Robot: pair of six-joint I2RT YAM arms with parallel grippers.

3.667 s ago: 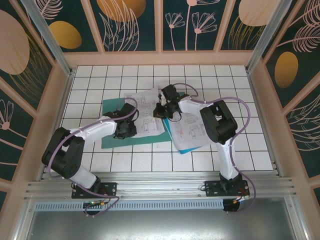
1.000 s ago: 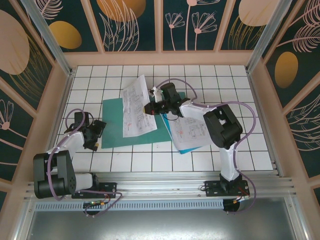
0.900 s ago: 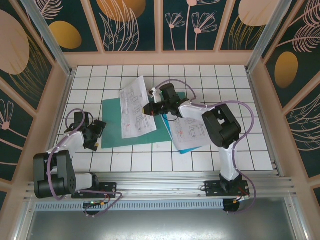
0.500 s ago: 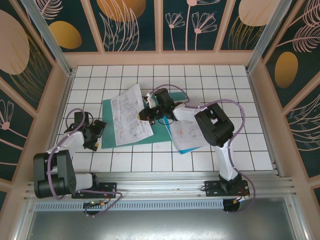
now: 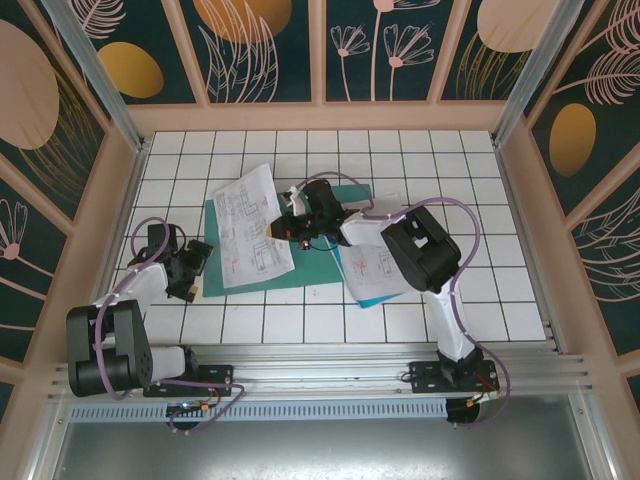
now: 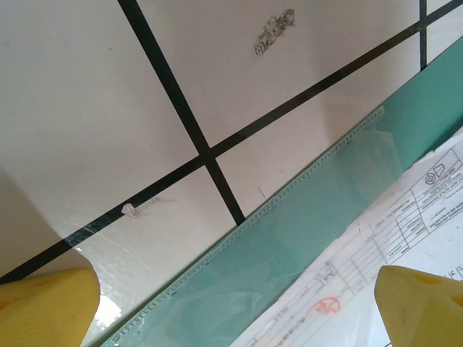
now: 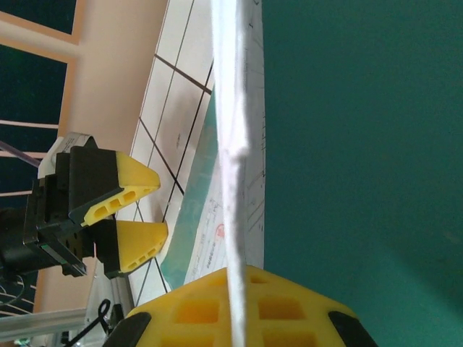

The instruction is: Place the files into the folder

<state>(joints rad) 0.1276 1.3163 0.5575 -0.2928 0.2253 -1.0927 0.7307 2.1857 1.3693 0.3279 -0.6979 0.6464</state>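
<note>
1. Swung left since the earlier frames: the printed sheet [image 5: 243,226] was tilted up over the folder's middle and now slants over its left half, right edge still held up. Its far corner overhangs onto the bench [image 5: 480,290].
2. Left gripper [image 5: 190,266] is parked at the folder's left edge, jaws wide apart and holding nothing. In the left wrist view the fingertips [image 6: 43,303] straddle the folder edge.
3. Right gripper [image 5: 280,229] is clenched on the sheet's right edge. The right wrist view shows the paper edge-on between the yellow fingers [image 7: 181,311].
4. Folder [image 5: 312,266] lies open and flat at mid-bench.
5. Stack of remaining files [image 5: 372,268] sits just right of the folder, partly overlapping it.
6. Step in hand: laying the first sheet into the folder.
7. Next move, as I judge it: square the sheet inside the folder outline, let go, then fetch the stack.
</note>
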